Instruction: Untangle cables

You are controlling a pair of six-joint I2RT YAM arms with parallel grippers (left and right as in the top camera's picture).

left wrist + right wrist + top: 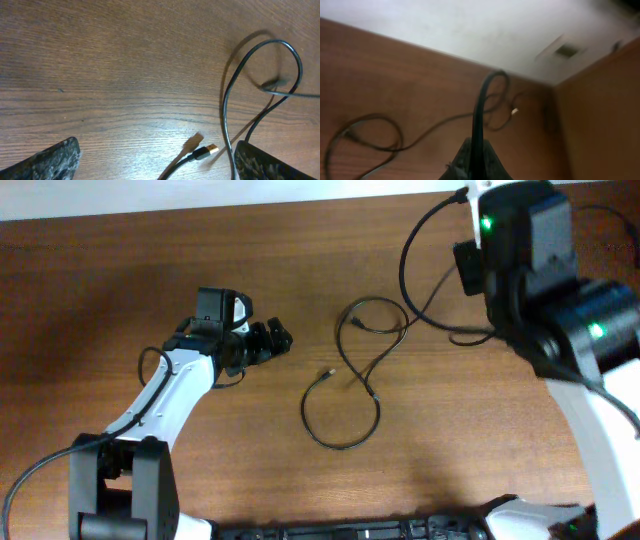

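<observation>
Thin black cables [362,375] lie in loose crossed loops mid-desk [120,280]; they look light, limp and likely to slide, so grip near a plug end [212,148]. Right gripper [476,150] jaws are clamped on one strand. Left gripper [157,161] jaws are apart, empty, near that plug.

The cables [345,380] lie on the table [100,280] at the centre of the overhead frame, a small loop above and a larger loop below. The left gripper [275,338] sits left of them, apart, jaws spread. In its wrist view a plug end [207,150] lies low in the frame between the fingers [50,160]. The right gripper [476,155], at upper right overhead, appears clamped on one strand leading from the upper loop.
</observation>
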